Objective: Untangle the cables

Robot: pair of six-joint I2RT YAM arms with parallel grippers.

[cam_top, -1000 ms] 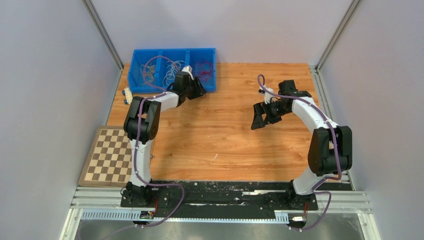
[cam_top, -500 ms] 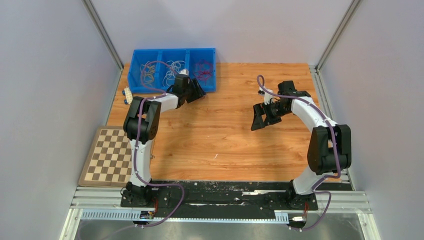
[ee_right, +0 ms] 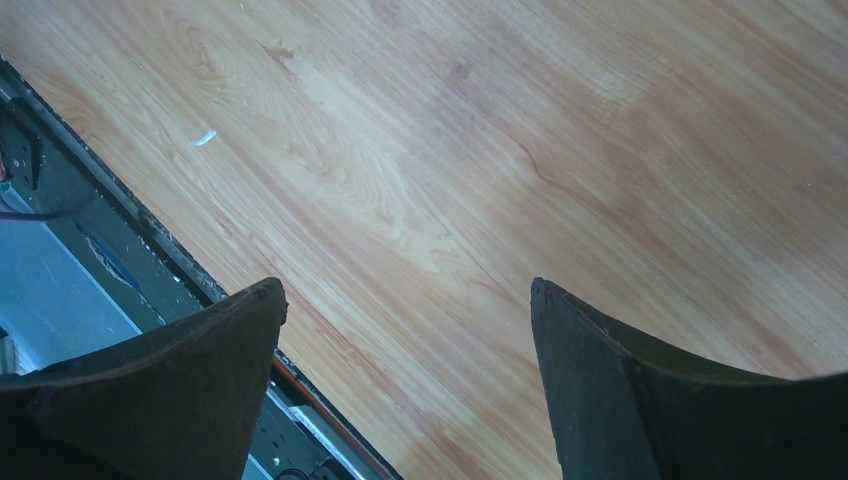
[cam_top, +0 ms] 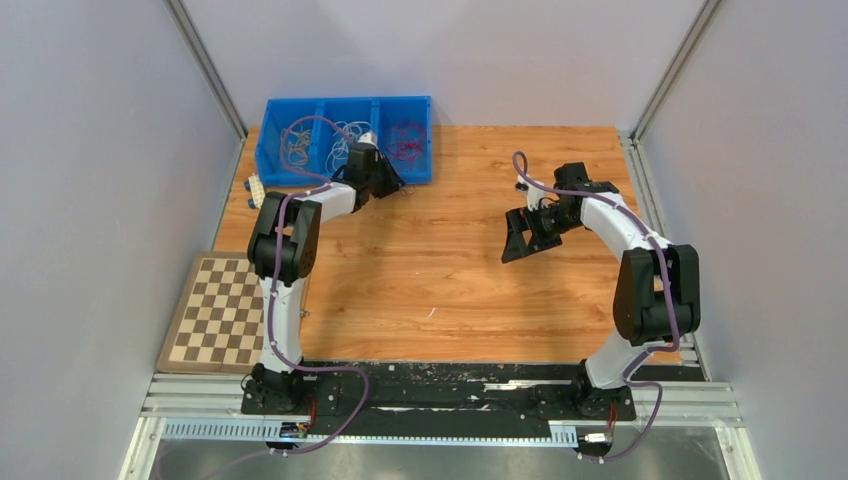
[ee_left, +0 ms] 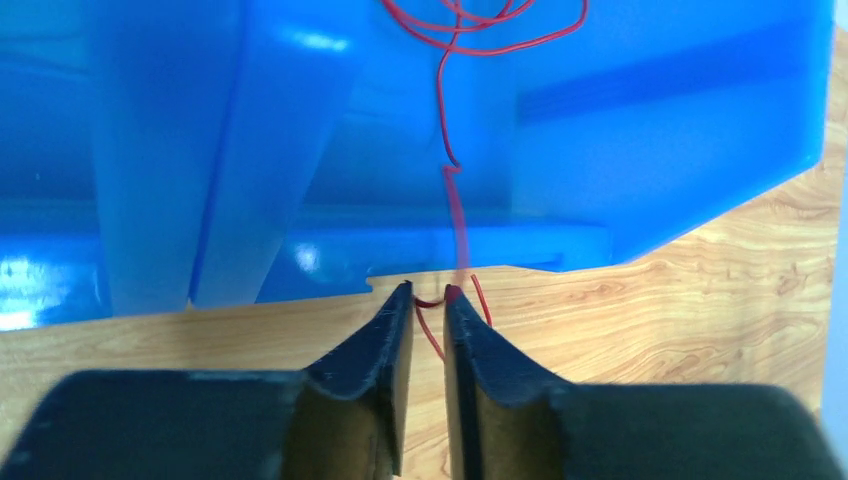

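A blue three-compartment bin (cam_top: 268, 160) holds tan-orange cables (cam_top: 295, 146) on the left, white cables (cam_top: 348, 133) in the middle and red cables (cam_top: 408, 140) on the right. My left gripper (cam_top: 396, 186) is at the bin's front wall below the red compartment. In the left wrist view the left gripper (ee_left: 428, 292) has its jaws almost closed on a thin red cable (ee_left: 444, 120). The cable runs from the fingertips up over the bin wall (ee_left: 650, 150) into the red tangle. My right gripper (cam_top: 514, 241) hangs open and empty over bare wood; in the right wrist view the right gripper (ee_right: 408, 290) holds nothing.
A chessboard (cam_top: 215, 312) lies at the table's left front. A small white object (cam_top: 255, 188) sits left of the bin. Grey walls enclose the table. A black base rail (ee_right: 60, 190) runs along the near edge.
My left gripper has barely moved. The right arm has barely moved.
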